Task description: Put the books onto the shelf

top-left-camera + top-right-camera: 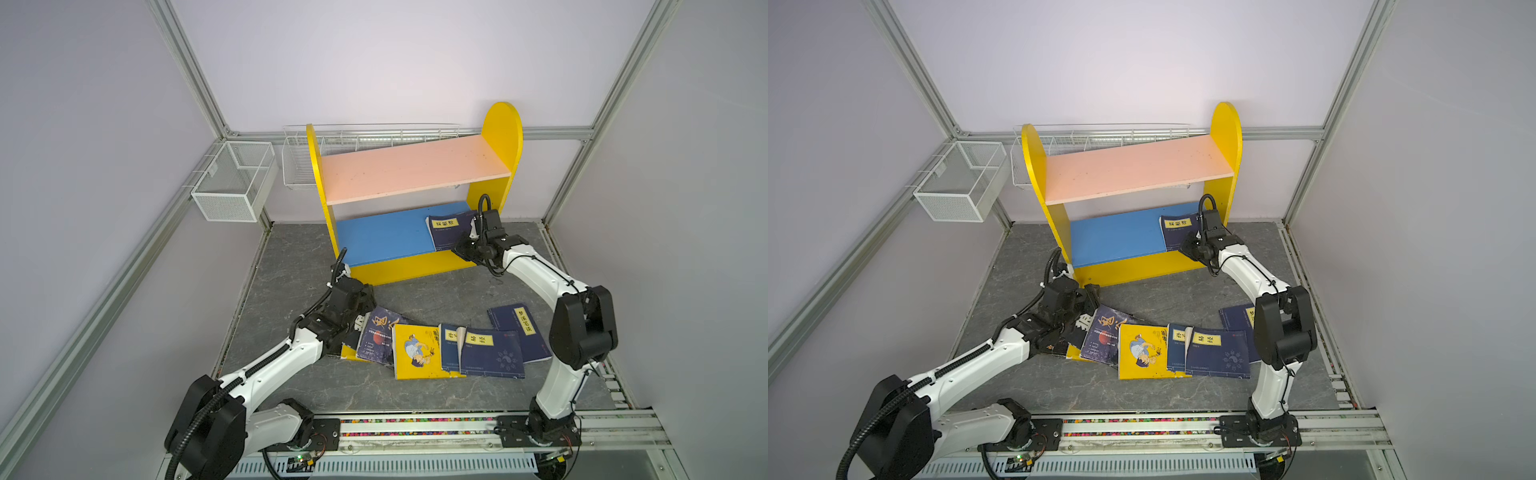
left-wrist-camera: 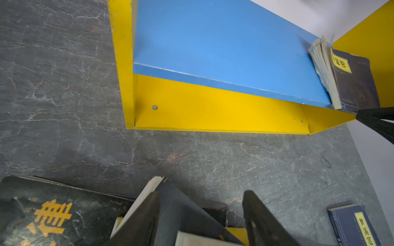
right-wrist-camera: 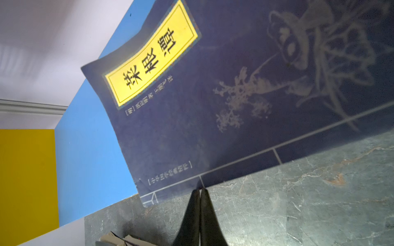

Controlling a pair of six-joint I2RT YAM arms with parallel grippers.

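On a grey stone-look tabletop (image 1: 415, 291) between lilac walls, one navy book (image 1: 451, 230) lies on the blue lower board (image 1: 382, 237) of the shelf (image 1: 503, 124), overhanging its front edge at the closed tips of the right gripper (image 3: 200, 190), while the other books (image 1: 490, 353) lie scattered on the table, the left gripper (image 2: 202, 192) open astride the corner of a dark book (image 2: 181, 202).

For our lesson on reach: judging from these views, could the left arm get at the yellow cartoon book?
Probably yes. The left gripper, jaws open, sits at the row's left end; the yellow cartoon book lies face up close by, only a dark book between, nothing above it.
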